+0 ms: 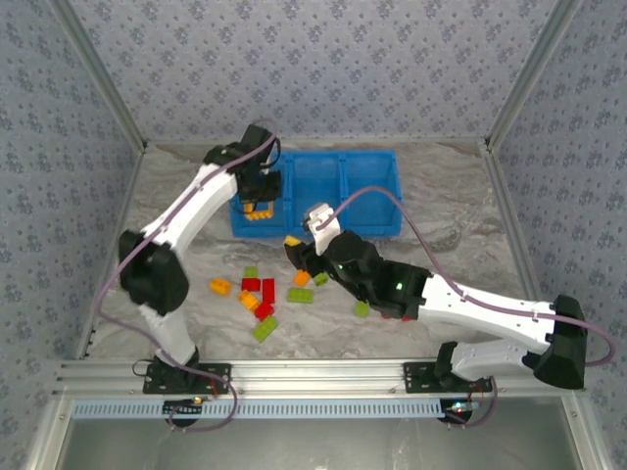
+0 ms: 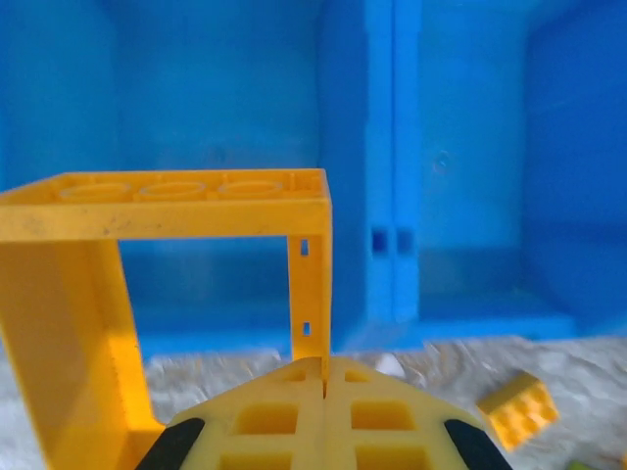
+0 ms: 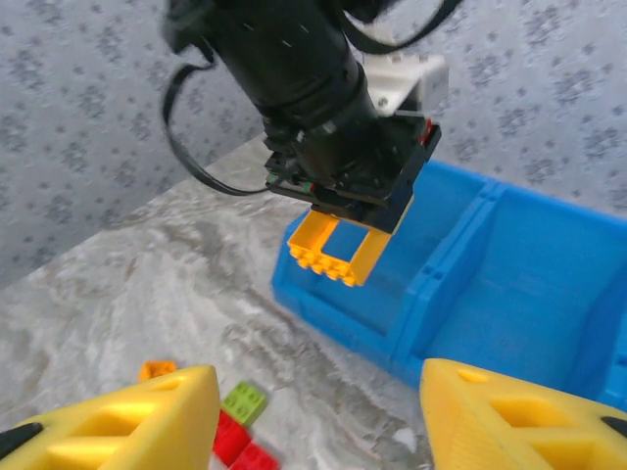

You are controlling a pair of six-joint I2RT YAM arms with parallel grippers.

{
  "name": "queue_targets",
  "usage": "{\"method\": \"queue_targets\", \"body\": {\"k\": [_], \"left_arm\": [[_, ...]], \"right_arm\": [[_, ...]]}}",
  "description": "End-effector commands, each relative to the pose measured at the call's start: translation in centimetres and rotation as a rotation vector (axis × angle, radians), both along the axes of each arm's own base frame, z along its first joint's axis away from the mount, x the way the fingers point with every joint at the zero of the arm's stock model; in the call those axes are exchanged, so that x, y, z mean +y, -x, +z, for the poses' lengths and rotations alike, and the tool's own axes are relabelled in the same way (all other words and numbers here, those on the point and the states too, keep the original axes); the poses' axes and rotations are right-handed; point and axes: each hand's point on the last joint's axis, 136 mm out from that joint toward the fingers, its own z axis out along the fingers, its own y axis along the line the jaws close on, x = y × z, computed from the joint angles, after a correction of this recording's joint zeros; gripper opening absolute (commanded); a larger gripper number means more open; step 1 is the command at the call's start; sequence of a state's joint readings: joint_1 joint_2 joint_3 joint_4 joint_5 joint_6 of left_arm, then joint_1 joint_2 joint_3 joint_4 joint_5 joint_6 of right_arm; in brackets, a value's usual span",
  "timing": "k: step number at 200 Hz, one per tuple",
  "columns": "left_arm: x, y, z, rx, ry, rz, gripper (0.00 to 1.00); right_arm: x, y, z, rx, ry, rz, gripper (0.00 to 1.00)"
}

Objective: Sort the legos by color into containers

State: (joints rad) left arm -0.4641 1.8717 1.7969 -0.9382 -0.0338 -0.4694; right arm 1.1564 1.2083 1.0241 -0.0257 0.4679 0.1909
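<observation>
Overhead, the left gripper (image 1: 260, 188) hangs at the near end of the left compartment of the blue bin (image 1: 318, 181), pinching an orange frame brick (image 1: 258, 209). The right gripper (image 1: 297, 253) (image 1: 292, 240) hangs high over the counter (image 1: 441, 235) in front of the bin, with a small orange brick on the counter below. Loose legos (image 1: 263, 294) in red, green and orange lie scattered on the counter, apart from the bin.

From the left wrist, the yellow fingers (image 2: 265, 421) are pressed together on one side bar of the orange frame brick, which stands upright before the bin's blue walls. A small yellow brick (image 2: 519, 406) lies on the counter at the lower right.

From the right wrist, the right gripper's own fingers are spread wide with nothing between them. Beyond, the left gripper holds the frame above the bin's near corner. Red and green bricks lie on the counter below.
</observation>
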Motion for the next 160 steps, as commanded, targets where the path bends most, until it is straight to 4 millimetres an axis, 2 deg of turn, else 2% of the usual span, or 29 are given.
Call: {"method": "queue_targets", "body": {"k": [1,28,60,104,160], "left_arm": [[0.1,-2.0,-0.4,0.038,-0.053,-0.116,0.00],[0.4,-4.7,-3.6,0.094,-0.087,-0.119,0.00],[1.0,-6.6,-6.7,0.127,-0.100,-0.097,0.00],[1.9,-8.7,-8.6,0.122,-0.148,-0.053,0.00],[3.4,-10.1,-10.7,0.125,-0.236,0.007,0.00]], "right_arm": [[-1.3,-2.0,0.9,-0.020,0.009,-0.115,0.63],[0.1,-2.8,1.3,-0.053,-0.007,-0.101,0.64],[2.0,-3.8,0.8,-0.046,0.034,-0.103,0.66],[3.1,-3.7,0.1,-0.025,0.018,-0.083,0.66],[2.1,-3.3,-1.3,0.020,0.011,-0.104,0.67]]}}
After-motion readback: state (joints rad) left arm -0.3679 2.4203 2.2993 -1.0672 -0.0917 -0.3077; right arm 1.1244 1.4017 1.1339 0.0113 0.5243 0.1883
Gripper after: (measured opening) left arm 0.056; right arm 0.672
